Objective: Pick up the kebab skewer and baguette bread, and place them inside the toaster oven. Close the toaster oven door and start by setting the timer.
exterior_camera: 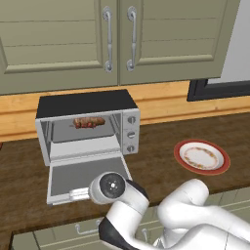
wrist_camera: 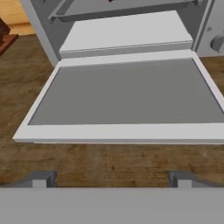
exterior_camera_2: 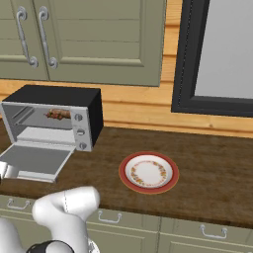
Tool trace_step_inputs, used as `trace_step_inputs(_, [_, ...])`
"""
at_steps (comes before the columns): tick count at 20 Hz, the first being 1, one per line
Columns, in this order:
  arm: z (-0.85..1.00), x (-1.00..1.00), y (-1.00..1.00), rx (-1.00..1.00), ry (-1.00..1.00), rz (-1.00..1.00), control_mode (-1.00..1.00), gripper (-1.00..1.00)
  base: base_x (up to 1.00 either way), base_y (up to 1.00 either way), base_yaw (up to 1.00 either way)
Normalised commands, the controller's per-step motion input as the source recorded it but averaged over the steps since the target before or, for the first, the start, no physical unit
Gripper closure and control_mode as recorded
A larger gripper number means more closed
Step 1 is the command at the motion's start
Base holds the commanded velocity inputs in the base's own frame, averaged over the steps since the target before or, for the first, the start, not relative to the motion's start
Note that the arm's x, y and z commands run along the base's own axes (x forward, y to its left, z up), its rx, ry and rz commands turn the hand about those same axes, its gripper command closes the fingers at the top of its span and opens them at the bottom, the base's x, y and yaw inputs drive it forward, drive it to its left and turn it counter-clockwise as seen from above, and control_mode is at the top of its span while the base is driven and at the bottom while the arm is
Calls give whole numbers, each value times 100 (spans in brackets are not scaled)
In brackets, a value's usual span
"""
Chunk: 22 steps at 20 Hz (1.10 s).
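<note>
- Counter of dark wood runs across, cabinets hanging above it
- Oven sits on the counter towards the left, black top, three knobs stacked on its right panel
- Door is dropped flat, lying open towards the near edge; from the hand camera its grey pane spreads just beyond the fingertips
- And there's the skewer, already inside the oven on the upper rack, dark red-brown chunks in a row
- Plate, red-rimmed, rests well to the right of the oven
- Gripper hangs just near of the door's front edge, over bare counter, jaws spread wide and nothing between them
- Baguette: I can't make it out anywhere here
</note>
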Motion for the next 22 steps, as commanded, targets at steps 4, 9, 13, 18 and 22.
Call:
trace_step_inputs(4, [-6,-2,0,0,5,0,-100,-100,0,0,0])
trace_step_inputs(9, [-19,-12,0,0,4,0,-100,-100,0,0,0])
trace_step_inputs(13, [-23,0,0,0,0,0,-100,-100,0,0,0])
trace_step_inputs(18, [-14,0,0,0,0,0,-100,-100,0,0,0])
trace_step_inputs(22, [0,16,0,0,0,0,-100,-100,0,0,0])
